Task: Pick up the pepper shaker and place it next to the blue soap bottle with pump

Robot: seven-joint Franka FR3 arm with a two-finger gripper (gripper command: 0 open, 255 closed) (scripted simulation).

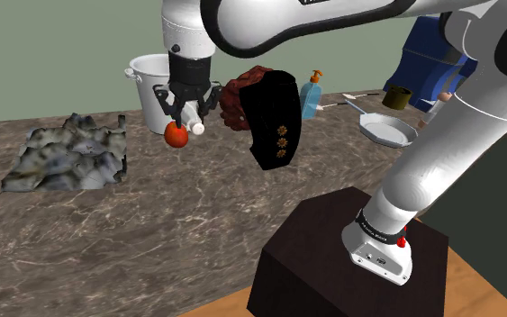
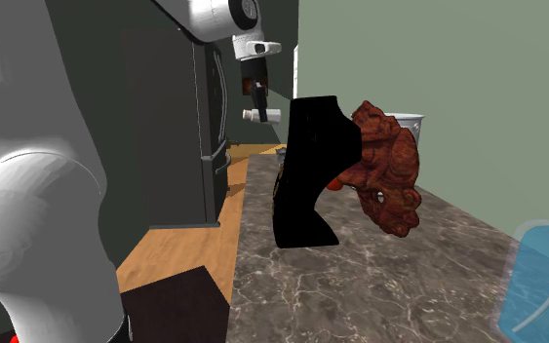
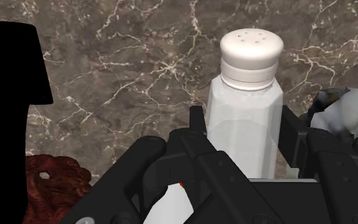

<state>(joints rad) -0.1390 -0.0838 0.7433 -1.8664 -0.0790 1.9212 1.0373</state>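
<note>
The pepper shaker [image 3: 247,95] is a white, faceted bottle with a round perforated cap. My gripper [image 3: 244,137] is shut on its body, one black finger [image 3: 198,124] on each side. In the shoulder view the gripper [image 1: 186,106] hangs above the marble table with the shaker [image 1: 194,127] lying sideways in it. The second exterior view has the gripper [image 2: 258,95] and shaker [image 2: 261,115] in the air behind a black stand. The blue soap bottle [image 1: 311,97] with an orange pump stands further toward the shoulder view's right, beyond that stand, and its body [image 2: 545,283] is close in the second exterior view.
A tall black stand [image 1: 274,117] and a red-brown lumpy thing [image 1: 240,95] stand between gripper and bottle. A red-orange round thing [image 1: 176,134] is just under the gripper. A white bucket [image 1: 148,81], a crumpled cloth [image 1: 67,153], a grey pan [image 1: 388,129] and a mug [image 1: 398,96] also sit on the table [image 1: 179,225].
</note>
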